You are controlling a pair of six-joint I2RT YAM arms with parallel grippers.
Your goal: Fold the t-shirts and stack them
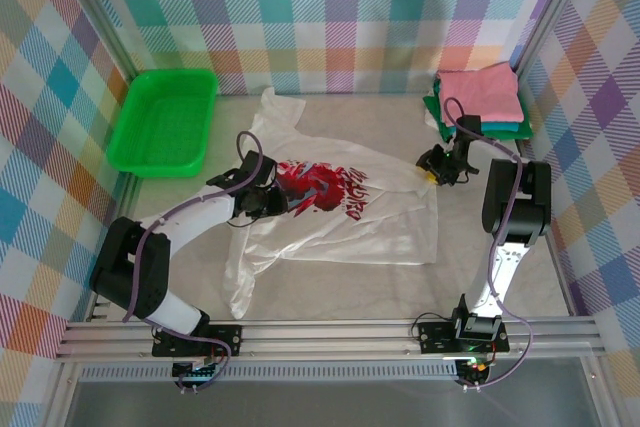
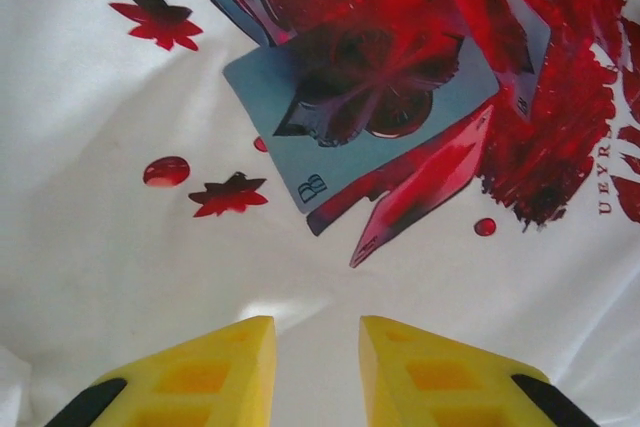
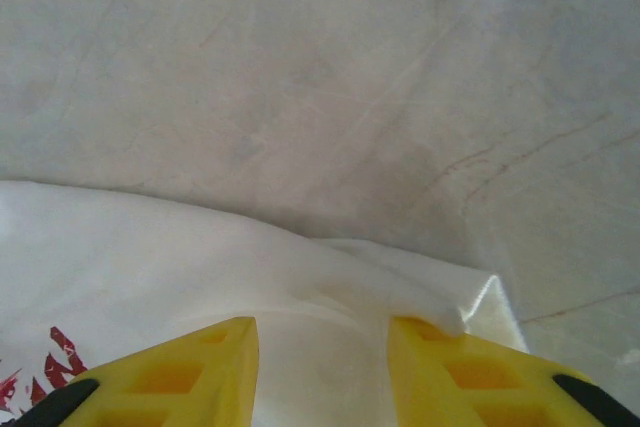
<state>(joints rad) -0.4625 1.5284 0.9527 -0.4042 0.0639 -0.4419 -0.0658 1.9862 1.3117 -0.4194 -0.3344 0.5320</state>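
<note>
The white t-shirt [image 1: 350,232] lies spread across the middle of the table, its red-and-black chest graphic [image 1: 322,187] facing up. My left gripper [image 1: 262,199] is a little above the shirt just left of the graphic. In the left wrist view its yellow fingers [image 2: 230,367] stand apart over smooth white cloth [image 2: 100,207], and the left gripper [image 2: 317,325] pinches nothing. My right gripper [image 1: 438,169] is at the shirt's far right corner. Its jaws stand apart astride a raised fold of the shirt's edge [image 3: 330,277], so the right gripper [image 3: 322,325] is open. Folded pink, teal and green t-shirts [image 1: 480,97] are stacked at the back right.
A green plastic tray [image 1: 165,119] stands at the back left. Checked cloth walls close in the back and both sides. Bare table [image 3: 300,67] lies beyond the shirt's edge in the right wrist view. The shirt's lower left sleeve [image 1: 240,282] trails toward the front rail.
</note>
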